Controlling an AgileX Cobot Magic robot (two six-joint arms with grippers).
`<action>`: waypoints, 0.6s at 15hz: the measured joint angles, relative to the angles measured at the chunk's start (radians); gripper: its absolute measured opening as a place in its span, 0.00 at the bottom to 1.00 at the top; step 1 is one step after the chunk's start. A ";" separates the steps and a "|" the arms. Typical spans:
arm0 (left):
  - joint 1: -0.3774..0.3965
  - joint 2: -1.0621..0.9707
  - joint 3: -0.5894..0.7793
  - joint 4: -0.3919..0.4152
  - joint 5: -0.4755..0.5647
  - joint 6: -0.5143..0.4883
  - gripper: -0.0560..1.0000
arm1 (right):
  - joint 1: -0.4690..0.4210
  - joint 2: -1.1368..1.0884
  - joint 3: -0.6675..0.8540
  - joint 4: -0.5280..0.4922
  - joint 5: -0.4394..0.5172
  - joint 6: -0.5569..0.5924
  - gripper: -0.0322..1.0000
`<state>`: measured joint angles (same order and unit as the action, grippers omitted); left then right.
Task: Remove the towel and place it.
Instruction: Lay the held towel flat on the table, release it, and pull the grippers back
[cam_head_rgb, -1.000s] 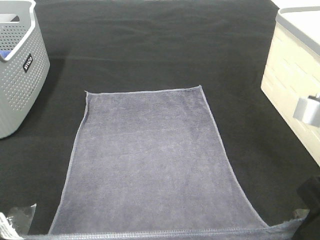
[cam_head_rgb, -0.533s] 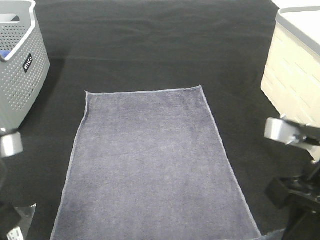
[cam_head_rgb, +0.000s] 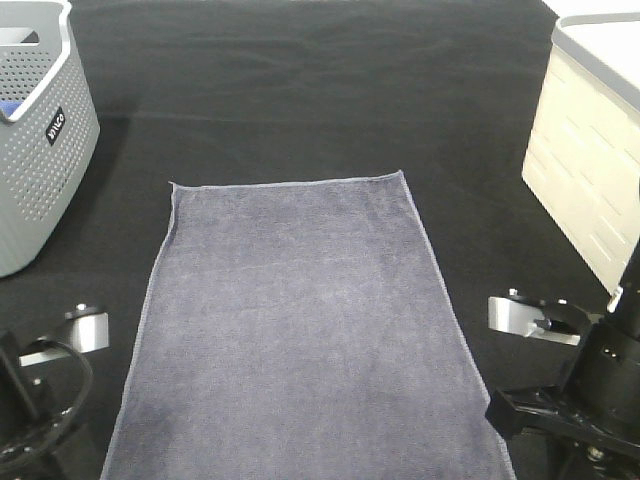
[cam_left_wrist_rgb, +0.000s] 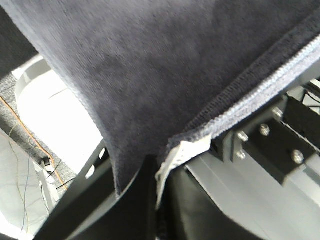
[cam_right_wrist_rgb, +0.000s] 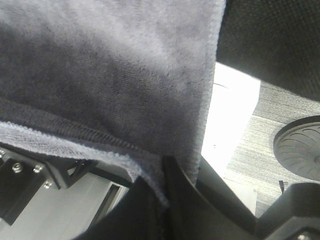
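Observation:
The towel (cam_head_rgb: 300, 320), greyish-lavender with a thin stitched hem, lies lengthwise on the black cloth, and its near end runs off the lower edge of the high view. Both arms stand at its near corners, the left arm (cam_head_rgb: 45, 400) and the right arm (cam_head_rgb: 585, 400); their fingertips are hidden in that view. In the left wrist view my left gripper (cam_left_wrist_rgb: 155, 172) is shut on a hemmed corner of the towel (cam_left_wrist_rgb: 150, 65), which drapes over it. The right wrist view shows my right gripper (cam_right_wrist_rgb: 162, 175) shut on the other corner of the towel (cam_right_wrist_rgb: 100, 65).
A grey perforated basket (cam_head_rgb: 40, 130) stands at the far left. A cream bin (cam_head_rgb: 590, 150) with a grey rim stands along the right side. Black cloth (cam_head_rgb: 300, 90) covers the table beyond the towel. The floor and a frame show past the table edge in both wrist views.
Both arms have come down into the high view at the lower corners. The towel's near hem, visible a second ago along the lower edge, has gone out of view.

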<state>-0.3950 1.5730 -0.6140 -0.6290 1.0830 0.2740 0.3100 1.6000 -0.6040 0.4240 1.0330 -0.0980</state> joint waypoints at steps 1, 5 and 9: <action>-0.008 0.023 -0.008 0.002 -0.006 0.003 0.06 | 0.000 0.014 0.000 0.000 -0.014 -0.008 0.05; -0.120 0.095 -0.085 0.065 -0.036 -0.006 0.06 | -0.002 0.037 -0.001 -0.041 -0.031 -0.021 0.05; -0.191 0.142 -0.125 0.096 -0.051 -0.040 0.06 | -0.007 0.037 -0.001 -0.074 -0.034 -0.029 0.05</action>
<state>-0.5860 1.7150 -0.7390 -0.5330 1.0320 0.2340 0.3030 1.6370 -0.6050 0.3500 0.9990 -0.1270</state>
